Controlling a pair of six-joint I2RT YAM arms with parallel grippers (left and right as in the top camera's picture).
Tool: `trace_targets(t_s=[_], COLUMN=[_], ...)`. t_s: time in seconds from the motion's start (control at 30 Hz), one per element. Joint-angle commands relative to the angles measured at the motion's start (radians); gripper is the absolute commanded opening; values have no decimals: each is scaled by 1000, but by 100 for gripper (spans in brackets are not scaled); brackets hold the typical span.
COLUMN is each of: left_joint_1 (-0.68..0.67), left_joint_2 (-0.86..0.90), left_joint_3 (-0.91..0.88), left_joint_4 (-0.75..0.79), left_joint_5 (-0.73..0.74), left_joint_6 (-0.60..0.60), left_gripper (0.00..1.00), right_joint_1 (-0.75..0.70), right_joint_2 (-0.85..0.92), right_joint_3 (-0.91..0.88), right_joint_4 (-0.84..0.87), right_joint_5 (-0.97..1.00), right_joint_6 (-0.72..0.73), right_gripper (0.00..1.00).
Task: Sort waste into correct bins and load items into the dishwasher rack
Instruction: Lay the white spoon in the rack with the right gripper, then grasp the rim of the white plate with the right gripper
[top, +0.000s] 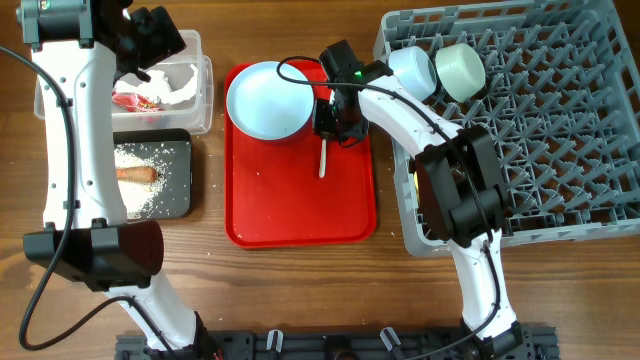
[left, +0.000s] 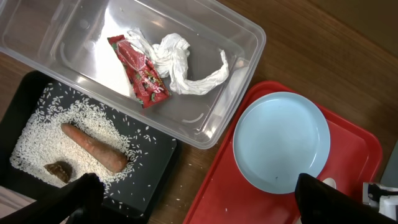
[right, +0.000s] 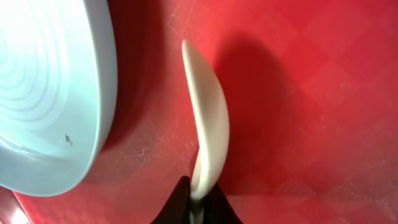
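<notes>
Right jaws were clamped on the white spoon (right: 211, 118), which stuck out ahead of them, blue plate (right: 50, 93) just beside it. Left jaws hung wide open, clear tub (left: 81, 37) below.

White arm links (top: 85, 130), black joints (top: 100, 255), black cables (top: 64, 150), green LED (top: 357, 73).

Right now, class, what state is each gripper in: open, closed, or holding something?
Left gripper: open, holding nothing.
Right gripper: closed on the white plastic spoon.
</notes>
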Motion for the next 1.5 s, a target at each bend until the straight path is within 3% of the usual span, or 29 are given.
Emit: trace_targets(t_s=[0.0,0.2,0.33,0.5,0.67,0.8,1.0,1.17,1.33,1.47], left_joint_1=[1,1,1,1,1,1,1,1,1,1], left_joint_2=[9,9,9,9,9,9,9,9,9,9], left_joint_3=[0,0,0,0,0,0,0,0,0,0], left_joint_4=[0,0,0,0,0,0,0,0,0,0], left_joint_5=[-13,-13,-13,-13,-13,-13,-13,-13,-13,-13], left_joint_6=[-13,-13,-13,-13,-13,-13,-13,-13,-13,-13], left_gripper=[100,100,100,100,100,100,100,100,100,100], right_joint_1=[4,2,1,-23,-138,-273,-414,-431,-431,-431], right_joint_2=[108,-8,-222,-457,-648,-680,-676,-676,-676,-676], right_joint_3=[-36,7,7,7,7,2,-163,-356,-525,-559], right_joint_4=[-7,-57,-77,-102,-225,-397,-408,-319,-67,29], right_joint_5=[2,-40,-5,142,425,671,680,660,611,585], right_joint_6=[10,-116,-206,-186,-25,224,357,547,566,594], right_gripper=[4,4,4,4,4,4,4,4,4,4])
